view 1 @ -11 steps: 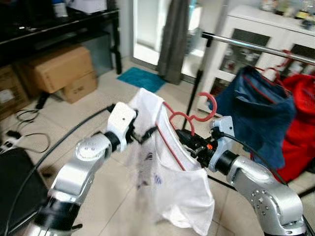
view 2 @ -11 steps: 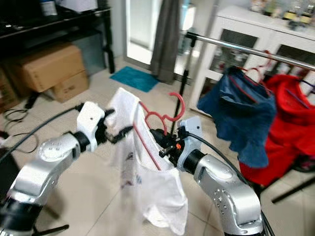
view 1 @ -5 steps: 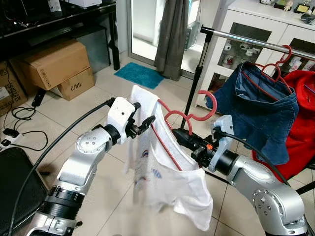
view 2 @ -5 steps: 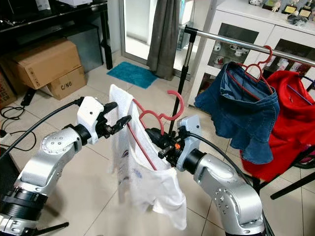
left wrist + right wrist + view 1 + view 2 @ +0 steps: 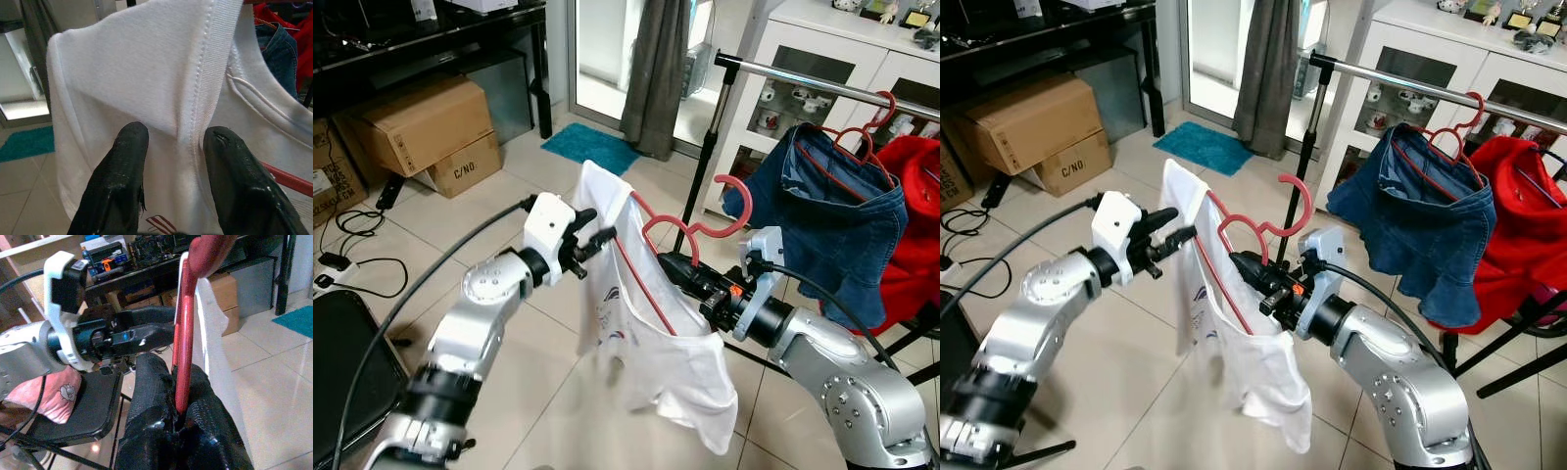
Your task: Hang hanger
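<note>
A red hanger (image 5: 741, 208) carries a white shirt (image 5: 656, 343) in mid-air in front of me. My right gripper (image 5: 680, 269) is shut on the hanger's lower bar just under the hook; in the right wrist view the red hanger (image 5: 183, 357) runs up from between the closed fingers (image 5: 151, 396). My left gripper (image 5: 597, 235) is open at the shirt's shoulder, and the shirt's neckline (image 5: 208, 73) runs between its spread fingertips (image 5: 132, 142). The metal rail (image 5: 822, 83) stands behind and to the right, higher than the hook.
A blue denim garment (image 5: 822, 215) on a red hanger and a red garment (image 5: 915, 225) on a dark purple one hang on the rail. Behind it is a white cabinet (image 5: 901, 69). Cardboard boxes (image 5: 411, 122), a teal mat (image 5: 592, 147), a grey curtain (image 5: 656, 69) and floor cables (image 5: 352, 225) lie left.
The view has steadied after blur. The hanger and shirt have shifted slightly right toward the rail, held by the right gripper. The left gripper stays at the shirt's shoulder.
</note>
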Controlling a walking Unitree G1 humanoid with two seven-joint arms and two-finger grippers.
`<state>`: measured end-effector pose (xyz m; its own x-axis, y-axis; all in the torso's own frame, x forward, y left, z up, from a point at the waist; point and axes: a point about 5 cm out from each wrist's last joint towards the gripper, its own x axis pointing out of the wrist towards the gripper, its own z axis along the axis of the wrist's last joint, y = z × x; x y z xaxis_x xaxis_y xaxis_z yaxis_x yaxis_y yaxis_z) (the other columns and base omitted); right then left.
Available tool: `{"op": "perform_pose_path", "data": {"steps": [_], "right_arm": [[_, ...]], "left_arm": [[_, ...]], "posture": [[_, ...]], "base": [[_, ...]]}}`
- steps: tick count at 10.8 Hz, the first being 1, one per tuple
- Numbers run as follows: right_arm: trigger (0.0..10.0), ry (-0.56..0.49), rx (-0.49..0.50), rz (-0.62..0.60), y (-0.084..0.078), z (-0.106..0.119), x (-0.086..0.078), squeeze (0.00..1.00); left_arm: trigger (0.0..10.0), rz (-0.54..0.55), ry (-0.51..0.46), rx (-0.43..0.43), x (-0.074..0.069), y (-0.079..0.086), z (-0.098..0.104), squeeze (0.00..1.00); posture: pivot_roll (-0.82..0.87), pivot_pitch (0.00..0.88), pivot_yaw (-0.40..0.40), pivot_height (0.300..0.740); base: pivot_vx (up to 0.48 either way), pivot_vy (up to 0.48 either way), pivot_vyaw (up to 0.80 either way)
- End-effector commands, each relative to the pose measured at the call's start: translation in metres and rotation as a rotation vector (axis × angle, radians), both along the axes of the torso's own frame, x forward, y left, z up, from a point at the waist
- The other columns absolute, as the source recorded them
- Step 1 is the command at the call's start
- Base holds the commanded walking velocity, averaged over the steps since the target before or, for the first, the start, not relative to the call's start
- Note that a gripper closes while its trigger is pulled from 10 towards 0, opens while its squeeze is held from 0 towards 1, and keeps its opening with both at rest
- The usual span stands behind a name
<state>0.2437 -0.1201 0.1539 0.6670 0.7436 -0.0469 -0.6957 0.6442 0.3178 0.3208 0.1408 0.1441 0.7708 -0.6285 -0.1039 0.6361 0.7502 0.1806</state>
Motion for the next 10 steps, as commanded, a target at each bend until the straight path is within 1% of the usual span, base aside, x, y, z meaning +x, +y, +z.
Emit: {"op": "perform_pose_path", "data": {"steps": [1,2,5,8,10], "right_arm": [[0.0,-0.097,0.031,0.029,0.0,0.0206,0.0004,0.0],[0.0,-0.101,0.032,0.036,-0.0005,0.0213,-0.0001,0.0],[0.0,-0.104,0.031,0.031,-0.0025,0.0217,0.0007,0.0],[0.0,-0.107,0.035,0.032,-0.003,0.0227,0.0023,0.0],[0.0,-0.11,0.038,0.029,-0.0041,0.0237,0.0033,0.0]], "left_arm": [[0.0,-0.013,-0.003,0.02,0.0029,0.0017,0.0012,0.0],[0.0,-0.021,-0.005,0.024,0.0046,0.0026,0.0023,0.0],[0.0,-0.026,-0.02,0.022,0.0081,0.0034,0.0061,0.0],[0.0,-0.029,-0.021,0.018,0.0082,0.0057,0.0061,0.0],[0.0,-0.037,-0.025,-0.003,0.0078,0.0058,0.0075,0.0]], "posture": [[-0.11,0.0,-0.082,0.74],[-0.11,0.0,-0.097,0.74],[-0.11,0.0,-0.098,0.74],[-0.11,0.0,-0.103,0.74],[-0.11,0.0,-0.106,0.74]], "base": [[0.0,0.0,0.0],[0.0,0.0,0.0],[0.0,0.0,0.0],[0.0,0.0,0.0],[0.0,0.0,0.0]]}}
